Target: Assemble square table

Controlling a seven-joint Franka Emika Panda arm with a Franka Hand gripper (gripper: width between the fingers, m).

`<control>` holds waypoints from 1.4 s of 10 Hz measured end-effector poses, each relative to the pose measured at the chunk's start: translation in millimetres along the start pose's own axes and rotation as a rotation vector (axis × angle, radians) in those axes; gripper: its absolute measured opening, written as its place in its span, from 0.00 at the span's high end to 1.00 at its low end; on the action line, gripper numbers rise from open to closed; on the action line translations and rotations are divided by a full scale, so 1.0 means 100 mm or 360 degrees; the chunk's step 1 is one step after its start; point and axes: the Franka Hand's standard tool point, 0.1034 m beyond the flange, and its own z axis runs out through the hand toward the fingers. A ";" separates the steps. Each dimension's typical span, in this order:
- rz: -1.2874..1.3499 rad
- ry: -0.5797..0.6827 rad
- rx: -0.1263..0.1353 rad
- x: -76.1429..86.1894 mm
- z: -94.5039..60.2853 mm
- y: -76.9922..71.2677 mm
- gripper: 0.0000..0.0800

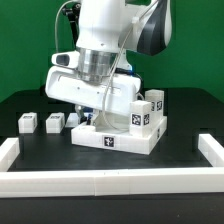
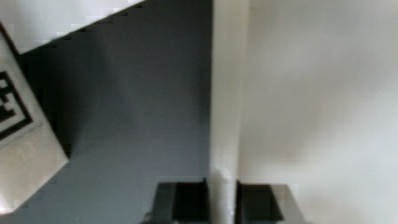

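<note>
The square table's white slab (image 1: 90, 137) lies on the black table with a tag on its front edge. My gripper (image 1: 103, 112) reaches down onto its back part, half hidden by the arm. In the wrist view the gripper (image 2: 222, 203) straddles the slab's thin raised rim (image 2: 228, 90), and its dark fingers (image 2: 178, 203) press on both sides of it. Two short white tagged legs (image 1: 27, 122) (image 1: 54, 122) (image 1: 78, 118) stand at the exterior view's left of the slab. Two more tagged white pieces (image 1: 152, 104) stand at its right corner.
Long white border bars frame the table at the exterior view's left (image 1: 10, 150), front (image 1: 110, 184) and right (image 1: 212, 150). In the wrist view a white tagged piece (image 2: 18, 110) lies beside the dark table surface (image 2: 134, 110).
</note>
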 end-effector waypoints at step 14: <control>-0.1824 0.0178 -0.0038 0.61 -0.19 -0.78 0.92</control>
